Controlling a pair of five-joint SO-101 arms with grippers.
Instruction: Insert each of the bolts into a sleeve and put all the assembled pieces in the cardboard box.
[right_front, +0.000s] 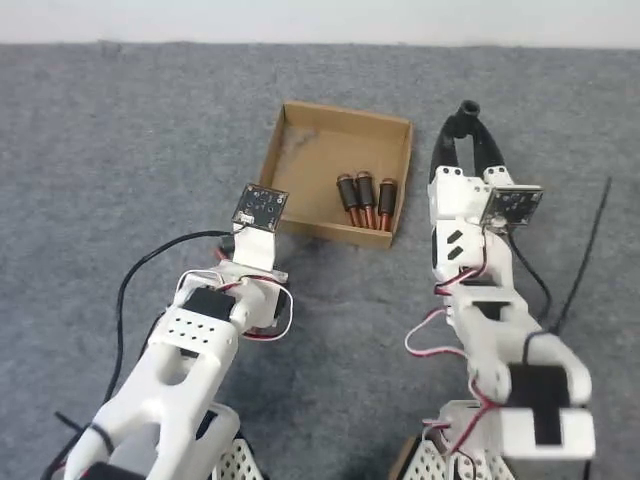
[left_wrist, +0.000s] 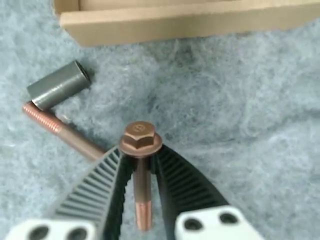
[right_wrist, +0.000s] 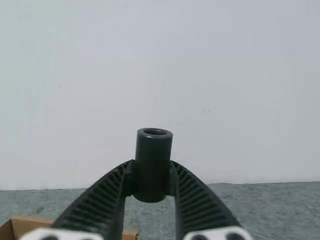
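**Left gripper** (left_wrist: 140, 156): closed on a bolt (left_wrist: 142, 172), pinched just under its hexagonal head, with the threaded tip pointing across the fingers, away from the wrist camera. It sits low over the grey mat (left_wrist: 235, 115), just short of the cardboard box (left_wrist: 175, 22).

**Right gripper** (right_wrist: 151, 172): closed on a sleeve (right_wrist: 154, 150), raised off the table beside the box's right wall, with the open bore facing up.

**Box contents**: three assembled pieces (right_front: 365, 203), side by side by the near right corner.

**Loose stock**: one loose bolt (left_wrist: 62, 132) and one loose sleeve (left_wrist: 60, 86) on the mat near the left gripper. The sleeve's end seems to touch the thread tip, though the angle leaves this unsure.

**Hazards, as judged:**
- As held, the bolt lies aslant. Presented this way it would not line up with the bore, so the thread must first be turned down toward the sleeve.
- The hold near the head is short, so a side load could swing the shank and miss the bore.
- The sleeve is clamped low. An off-centre push may slide it through the jaws or tip it out.
- The loose sleeve is round and would likely roll if brushed.
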